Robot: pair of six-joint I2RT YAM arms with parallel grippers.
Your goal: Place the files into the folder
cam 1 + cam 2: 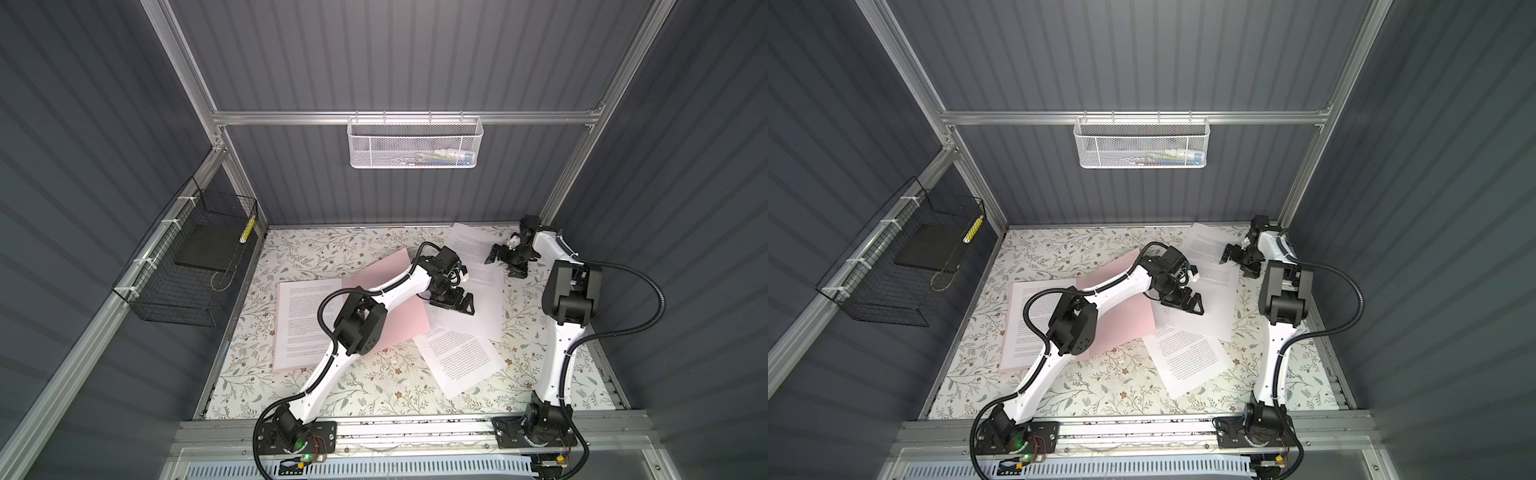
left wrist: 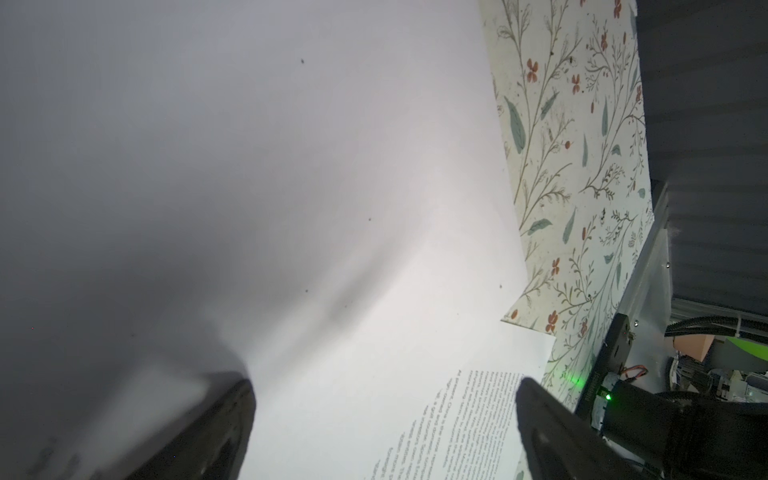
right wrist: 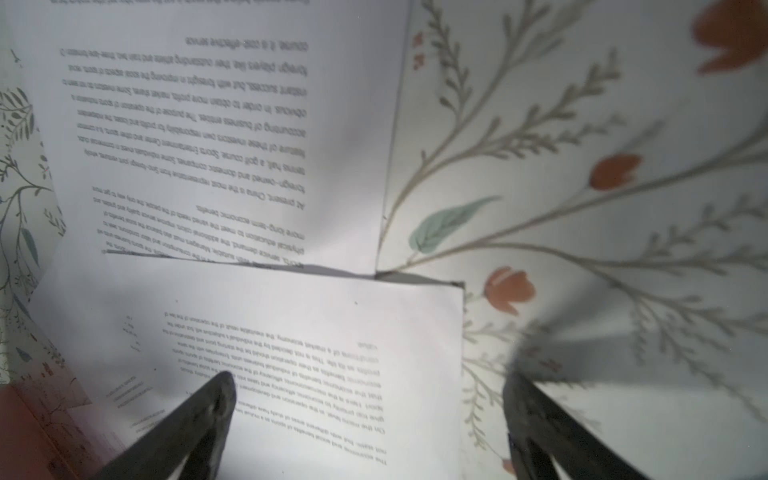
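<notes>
The folder (image 1: 409, 322) lies open on the table (image 1: 332, 245). One printed sheet (image 1: 303, 316) already rests on its left leaf, so filing looks begun. Just past the folder's right edge the left gripper (image 1: 465, 303) hangs low over a mostly blank sheet (image 1: 478, 320), jaws spread and holding nothing, probably placed to drag that page toward the pink leaf. Right of the folder and nearer the front, another printed sheet (image 1: 457, 357) lies loose. Farthest from the folder, beside the far sheet (image 1: 467, 241), the right gripper (image 1: 503, 264) hovers with jaws spread astride a page's edge, likely to catch it.
</notes>
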